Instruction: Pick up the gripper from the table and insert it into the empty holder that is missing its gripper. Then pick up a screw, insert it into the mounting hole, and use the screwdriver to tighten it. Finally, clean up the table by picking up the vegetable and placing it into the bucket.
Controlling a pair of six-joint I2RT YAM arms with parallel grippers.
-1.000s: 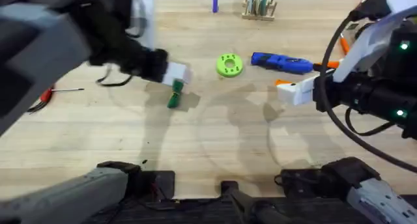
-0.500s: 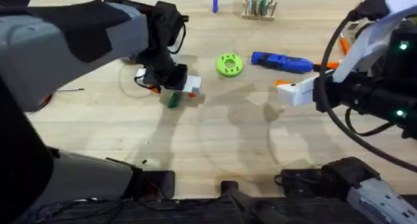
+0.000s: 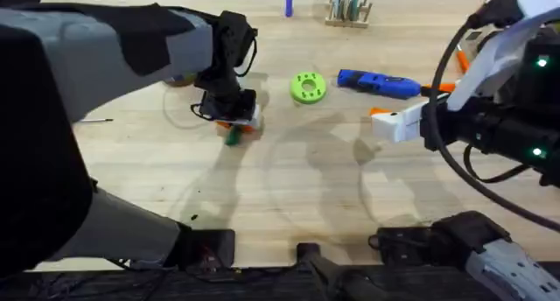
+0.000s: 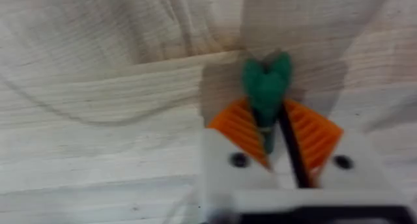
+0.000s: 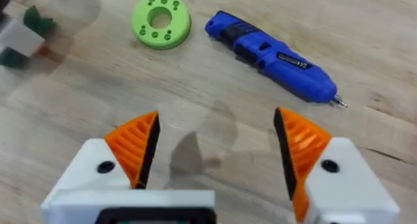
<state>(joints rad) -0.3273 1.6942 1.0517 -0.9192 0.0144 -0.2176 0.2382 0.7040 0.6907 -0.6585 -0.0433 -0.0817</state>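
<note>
The dark green vegetable (image 3: pixel 232 137) lies on the table left of centre. My left gripper (image 3: pixel 234 122) stands over it, and in the left wrist view the left gripper (image 4: pixel 266 113) is shut on the vegetable (image 4: pixel 265 81), whose leafy end sticks out past the orange pads. My right gripper (image 3: pixel 389 122) hovers at the right, and the right gripper (image 5: pixel 215 152) is open with nothing between its fingers. The blue screwdriver (image 3: pixel 378 84) lies beyond it. The holder (image 3: pixel 348 7) stands at the far edge. The bucket, the screw and the gripper block are hidden or out of view.
A lime-green disc (image 3: pixel 307 87) lies between the vegetable and the screwdriver (image 5: pixel 273 55). A thin metal shaft (image 3: pixel 96 120) pokes out from under the left arm. The left arm covers much of the table's left side. Bare wood spreads across the near middle.
The left arm swung in from the left and came down over the vegetable, and its fingers now grip it. The right arm has not moved.
</note>
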